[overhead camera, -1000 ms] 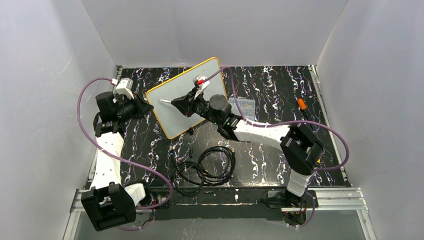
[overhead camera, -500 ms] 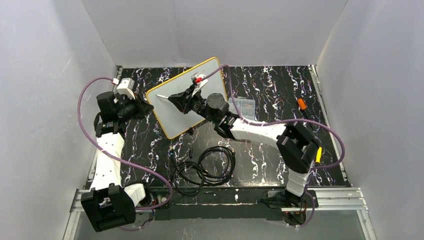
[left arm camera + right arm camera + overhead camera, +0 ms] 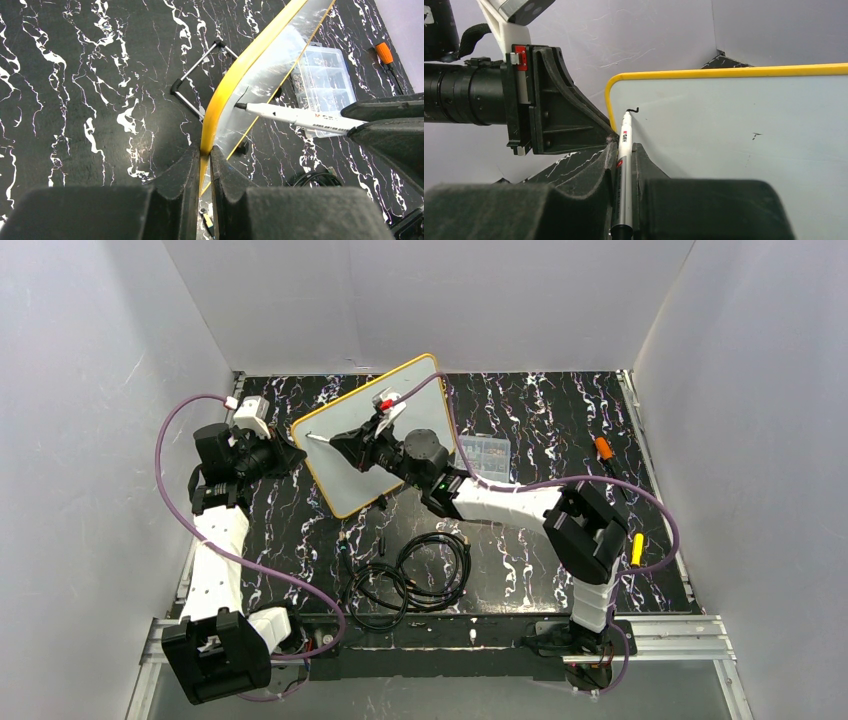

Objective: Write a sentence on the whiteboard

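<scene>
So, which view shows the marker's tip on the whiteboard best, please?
The right wrist view: the marker has its tip at a small dark stroke near the corner of the whiteboard. The left wrist view shows it side-on; the top view only a tiny white sliver.

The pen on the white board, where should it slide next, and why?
Probably drag the slim white marker pen a little way across the yellow-rimmed white board, away from its corner. The right pincer grips the pen, its tip touches the board beside a tiny dark stroke, and the rest is almost bare. The left pincer clamps the rim.
</scene>
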Controlling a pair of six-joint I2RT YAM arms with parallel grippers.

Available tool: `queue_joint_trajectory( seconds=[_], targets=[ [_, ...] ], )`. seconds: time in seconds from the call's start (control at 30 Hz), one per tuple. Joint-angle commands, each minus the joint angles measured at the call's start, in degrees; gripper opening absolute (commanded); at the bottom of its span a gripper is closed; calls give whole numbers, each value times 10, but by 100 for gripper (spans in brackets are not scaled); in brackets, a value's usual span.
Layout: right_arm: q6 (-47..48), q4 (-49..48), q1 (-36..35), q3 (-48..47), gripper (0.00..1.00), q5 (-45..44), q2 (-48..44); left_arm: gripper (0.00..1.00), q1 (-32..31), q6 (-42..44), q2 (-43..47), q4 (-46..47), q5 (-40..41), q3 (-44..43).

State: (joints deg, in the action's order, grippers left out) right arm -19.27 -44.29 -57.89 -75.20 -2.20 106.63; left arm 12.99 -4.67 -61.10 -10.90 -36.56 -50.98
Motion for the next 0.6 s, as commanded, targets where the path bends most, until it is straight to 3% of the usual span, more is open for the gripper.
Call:
queue_joint_trajectory(
  seconds=[0.0, 0.57],
  targets=[
    [14, -3, -7, -22, 1, -8, 13, 0, -4, 5, 16, -8, -11, 8],
    [26, 17, -14, 36, 1, -39, -7, 0, -3, 5, 22, -8, -4, 9]
  ],
)
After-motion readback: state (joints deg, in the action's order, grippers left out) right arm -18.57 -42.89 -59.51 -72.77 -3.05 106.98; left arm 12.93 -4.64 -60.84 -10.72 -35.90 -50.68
